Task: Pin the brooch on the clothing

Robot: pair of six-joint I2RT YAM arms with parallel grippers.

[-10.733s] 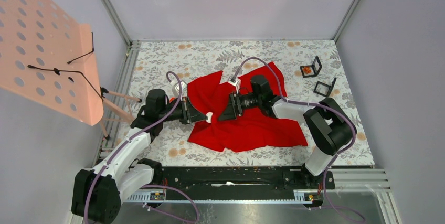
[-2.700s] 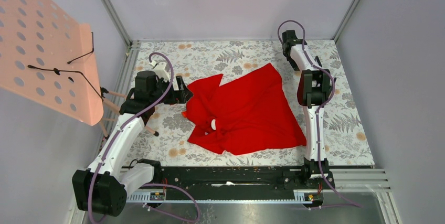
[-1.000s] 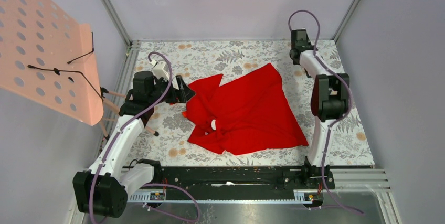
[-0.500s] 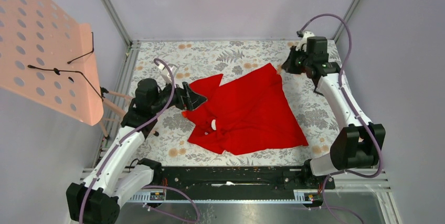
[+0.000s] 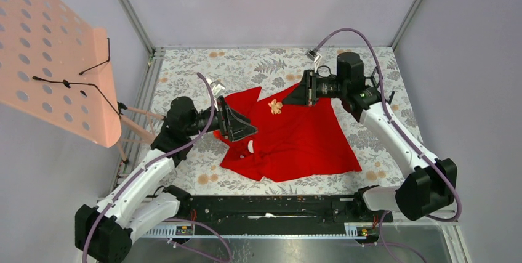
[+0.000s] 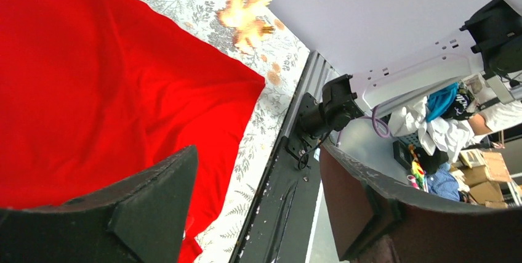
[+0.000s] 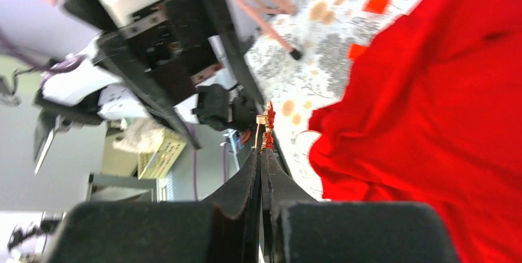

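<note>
Red shirt [image 5: 295,140]: I see it on tabletop [image 5: 246,66].
Right jaws: pinching brooch [image 5: 275,106].
Left jaws: spread, empty.

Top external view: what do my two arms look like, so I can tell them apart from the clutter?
They look alike. The left arm and right arm both have white link shells with black joint housings and black bases. A lilac cable loops loosely along each one. The jaws are matte black, broad wedge-shaped plates tapering towards the tips. No markings are legible.
</note>
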